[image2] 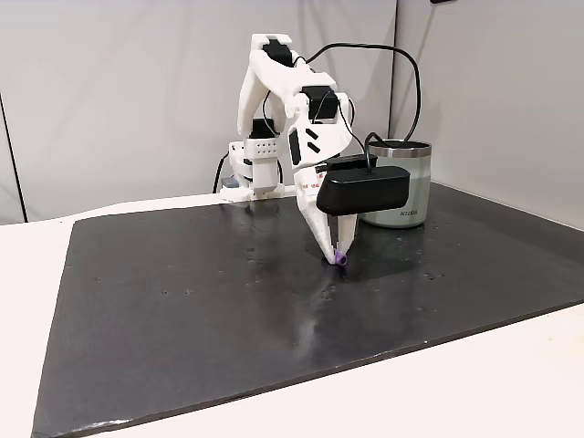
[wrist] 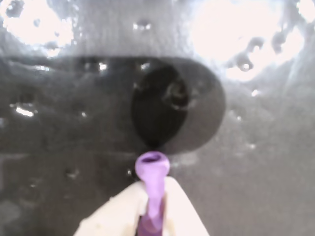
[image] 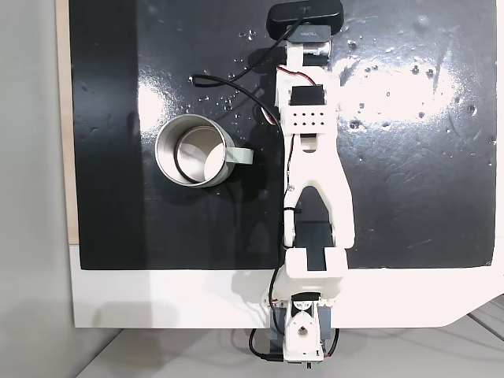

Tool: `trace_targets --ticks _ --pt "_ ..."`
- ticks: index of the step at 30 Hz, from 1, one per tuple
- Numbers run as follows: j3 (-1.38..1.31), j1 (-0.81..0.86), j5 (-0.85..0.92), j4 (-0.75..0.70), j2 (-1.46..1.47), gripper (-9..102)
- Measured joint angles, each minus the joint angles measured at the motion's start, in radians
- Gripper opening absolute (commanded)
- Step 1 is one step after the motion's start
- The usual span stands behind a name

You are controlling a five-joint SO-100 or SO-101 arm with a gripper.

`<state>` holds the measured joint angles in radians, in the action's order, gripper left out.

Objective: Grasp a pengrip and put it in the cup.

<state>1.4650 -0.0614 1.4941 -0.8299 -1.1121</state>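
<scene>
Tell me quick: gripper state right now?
Gripper: closed on the purple pengrip, tips low at the black mat.

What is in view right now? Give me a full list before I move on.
pengrip: one, purple, pinched at the gripper's tip, low over the mat.
cup: one, silvery-white metal with a side handle, upright on the mat, left of the arm in a fixed view.
mat: one, black, covering most of the table.
table: one, white, under the mat.
arm: one, white with black motors and cables, reaching across the mat.
gripper: one, white fingers, shut on the pengrip, pointing down.
</scene>
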Motion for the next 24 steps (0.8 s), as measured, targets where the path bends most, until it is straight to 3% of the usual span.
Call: trace_targets --ticks 10,24 --pt "-0.106 -0.034 -0.238 -0.299 -0.221 0" --pt "-0.383 -0.356 -0.617 -0.782 -0.523 0"
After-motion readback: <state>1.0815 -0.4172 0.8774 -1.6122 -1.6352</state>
